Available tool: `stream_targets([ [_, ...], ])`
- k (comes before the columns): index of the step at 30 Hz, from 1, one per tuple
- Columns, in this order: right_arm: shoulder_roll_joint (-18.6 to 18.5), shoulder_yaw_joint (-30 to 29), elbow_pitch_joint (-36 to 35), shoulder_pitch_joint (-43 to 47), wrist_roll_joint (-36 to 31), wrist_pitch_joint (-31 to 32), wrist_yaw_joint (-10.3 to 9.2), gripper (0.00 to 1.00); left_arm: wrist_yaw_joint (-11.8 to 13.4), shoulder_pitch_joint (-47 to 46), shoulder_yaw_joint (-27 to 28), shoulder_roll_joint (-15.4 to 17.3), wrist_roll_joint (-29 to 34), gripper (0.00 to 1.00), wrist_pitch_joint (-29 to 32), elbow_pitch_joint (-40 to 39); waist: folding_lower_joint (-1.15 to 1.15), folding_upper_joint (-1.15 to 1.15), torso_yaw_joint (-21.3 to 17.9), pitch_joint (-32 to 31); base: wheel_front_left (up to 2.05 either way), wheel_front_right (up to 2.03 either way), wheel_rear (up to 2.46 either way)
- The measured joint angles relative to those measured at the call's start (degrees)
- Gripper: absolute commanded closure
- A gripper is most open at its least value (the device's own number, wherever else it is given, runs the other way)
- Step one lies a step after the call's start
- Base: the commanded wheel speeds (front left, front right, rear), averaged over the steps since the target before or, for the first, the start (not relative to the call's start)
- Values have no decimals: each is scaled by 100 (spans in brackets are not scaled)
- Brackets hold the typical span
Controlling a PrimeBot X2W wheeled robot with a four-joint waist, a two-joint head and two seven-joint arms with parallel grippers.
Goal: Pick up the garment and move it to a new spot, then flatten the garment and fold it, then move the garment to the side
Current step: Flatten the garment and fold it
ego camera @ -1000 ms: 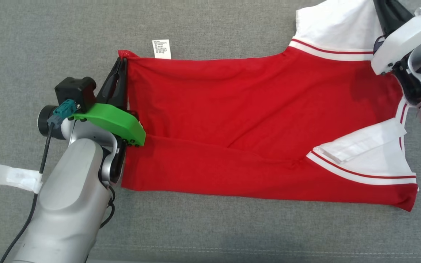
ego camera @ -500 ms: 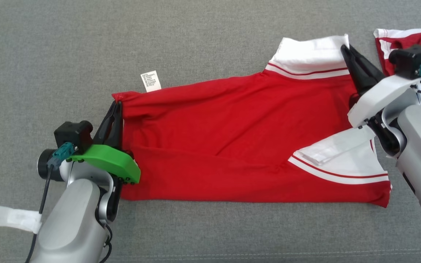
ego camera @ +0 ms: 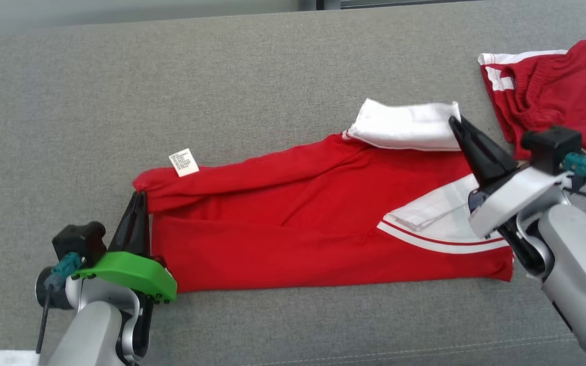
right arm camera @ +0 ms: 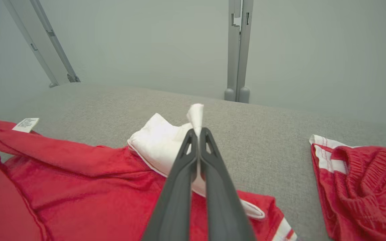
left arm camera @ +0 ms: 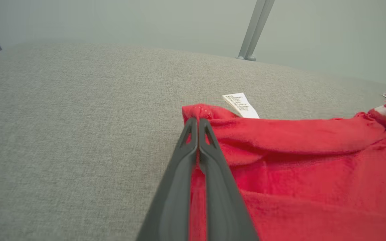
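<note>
Fold step, I'd judge. The red garment (ego camera: 298, 223) lay mid grey surface (ego camera: 272, 76). Left hand (ego camera: 139, 199) was pinched shut on its far-left corner, right hand (ego camera: 455, 123) clamped its white far-right corner. Both corners should travel level toward the near edge, with even tension and no skew.

L gripper (ego camera: 139, 202) sits lower left, both fingers pressed flat together w/ no gap, pointing up & slightly right, tips pinching a red corner of the garment (ego camera: 298, 223). Green wrist cover (ego camera: 130, 272) sits behind it; L forearm (ego camera: 89, 335) runs off bottom edge. R gripper (ego camera: 457, 126) at right, fingers likewise closed tight, angled up-left, white cloth nipped at tips. White wrist cover (ego camera: 509, 201) behind; R forearm (ego camera: 578, 274) exits lower right
</note>
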Motion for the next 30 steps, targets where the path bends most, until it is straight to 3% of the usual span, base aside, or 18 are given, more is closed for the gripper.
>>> stream_targets([
  [19,-374,-131,-482,1348,-922,0,1,100,57,788,90,11,-1,100,0,-302,0,0,-186,-59,0,0,0],
  [30,-299,-346,-394,1687,-1100,0,1,100,62,1085,175,40,-3,100,26,-425,0,0,-184,-187,0,0,0],
])
